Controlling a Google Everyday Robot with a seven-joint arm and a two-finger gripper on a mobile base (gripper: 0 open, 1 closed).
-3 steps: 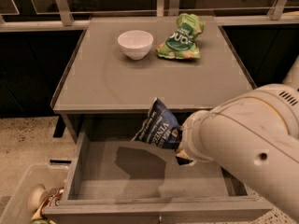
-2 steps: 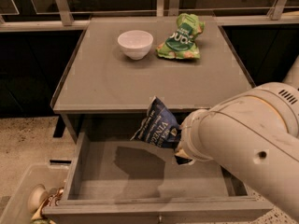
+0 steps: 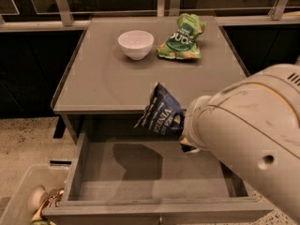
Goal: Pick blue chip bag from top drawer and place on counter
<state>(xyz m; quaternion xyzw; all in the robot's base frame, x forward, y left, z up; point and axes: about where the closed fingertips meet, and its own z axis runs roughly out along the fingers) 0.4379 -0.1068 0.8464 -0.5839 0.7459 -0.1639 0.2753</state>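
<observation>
Bag (image 3: 162, 113) in end effector (image 3: 184, 126) above drawer (image 3: 140, 187)

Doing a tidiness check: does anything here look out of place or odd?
Only the blue bag: crumpled, held aloft over the open drawer by the end effector at its right edge. Bowl and green bag sit tidily on the counter.

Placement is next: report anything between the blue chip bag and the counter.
Nothing visible. The gripper holds the blue chip bag over the top drawer, at the counter's front edge; bowl and green bag sit farther back.
</observation>
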